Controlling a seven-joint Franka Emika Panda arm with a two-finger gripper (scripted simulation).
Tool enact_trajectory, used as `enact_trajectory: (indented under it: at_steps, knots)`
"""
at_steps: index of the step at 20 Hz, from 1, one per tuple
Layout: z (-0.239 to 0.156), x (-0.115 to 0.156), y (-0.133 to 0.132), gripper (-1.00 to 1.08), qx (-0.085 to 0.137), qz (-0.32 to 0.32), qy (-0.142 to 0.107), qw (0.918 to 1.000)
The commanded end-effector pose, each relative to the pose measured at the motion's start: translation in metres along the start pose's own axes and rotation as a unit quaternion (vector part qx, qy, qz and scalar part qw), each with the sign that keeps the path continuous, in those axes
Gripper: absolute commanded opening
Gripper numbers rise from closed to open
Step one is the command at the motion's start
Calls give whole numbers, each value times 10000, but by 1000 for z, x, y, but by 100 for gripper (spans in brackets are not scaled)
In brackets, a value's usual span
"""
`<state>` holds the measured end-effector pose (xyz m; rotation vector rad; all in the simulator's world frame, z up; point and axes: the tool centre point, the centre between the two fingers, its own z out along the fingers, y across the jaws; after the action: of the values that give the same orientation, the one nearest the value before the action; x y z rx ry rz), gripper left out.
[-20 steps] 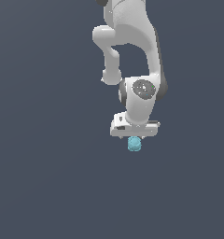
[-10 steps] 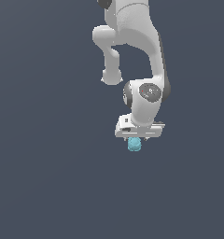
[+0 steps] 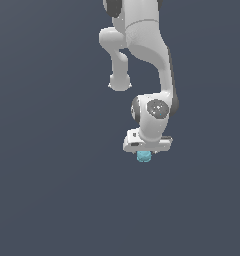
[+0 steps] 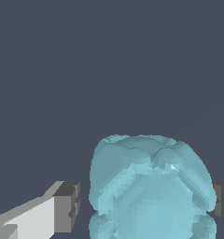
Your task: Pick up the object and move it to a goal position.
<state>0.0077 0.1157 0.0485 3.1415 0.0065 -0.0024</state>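
Note:
The object, a light teal bumpy ball (image 3: 143,157), lies on the dark grey floor; only its lower part shows under the white gripper hand (image 3: 147,144) in the exterior view. In the wrist view the ball (image 4: 151,186) fills the space between the two dark finger pads (image 4: 67,207). A narrow gap shows between that pad and the ball, and the other pad sits close by the ball's far side. My gripper (image 4: 144,205) is open around the ball and straddles it.
The white arm (image 3: 142,40) rises above the gripper towards the top of the exterior view. A plain dark grey floor (image 3: 52,190) lies all around.
The gripper has come down over the ball, so less of the ball shows below the hand. The ball has stayed in place.

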Motion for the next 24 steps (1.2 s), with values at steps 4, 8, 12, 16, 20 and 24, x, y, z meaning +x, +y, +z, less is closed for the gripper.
enact_trajectory:
  at_steps: [4,8,12,16,20,24]
  knots:
    - [9,2,0,100,1,2,8,10000]
    - [9,2,0,-100,1,2,8,10000]
    - [9,2,0,-100,1,2,8,10000]
    - [8,2,-1,-100,3,-1,12,10000]
    - [3,3,1,-100,19,-61,46,10000]
    - [-9,6,5,-100,55,-193,121,9997]
